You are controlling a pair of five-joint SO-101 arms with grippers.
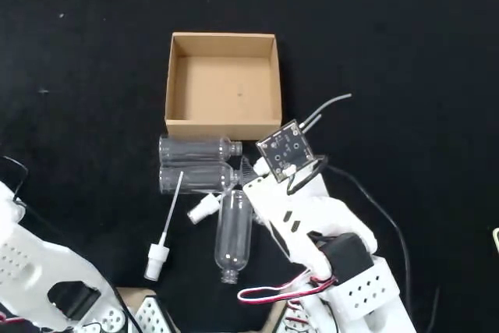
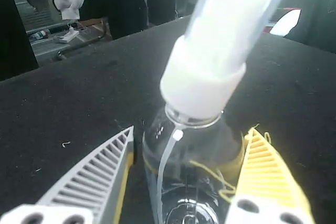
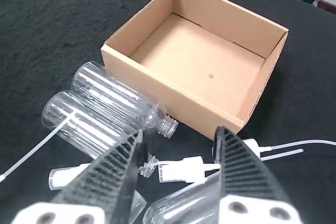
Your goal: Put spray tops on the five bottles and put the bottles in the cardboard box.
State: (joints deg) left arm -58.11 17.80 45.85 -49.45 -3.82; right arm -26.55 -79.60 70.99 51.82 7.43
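In the left wrist view my left gripper (image 2: 189,132) is shut on a clear bottle (image 2: 184,156) with a white spray top (image 2: 210,72) in its neck and the tube inside. The cardboard box (image 1: 224,126) stands empty. In front of it two clear bottles (image 1: 195,148) (image 1: 195,178) lie side by side, with a third bottle (image 1: 234,232) lying crosswise nearer the arms. Two loose spray tops (image 1: 158,253) (image 1: 204,208) lie by them. My right gripper (image 3: 178,135) hangs open above the bottle necks (image 3: 167,127) and a spray top (image 3: 184,171), holding nothing.
The black table (image 1: 405,68) stretches wide on both sides of the box. The right arm (image 1: 312,216) reaches in from the near edge, with cables (image 1: 382,216) trailing beside it. The left arm's base (image 1: 39,271) sits at the near left corner.
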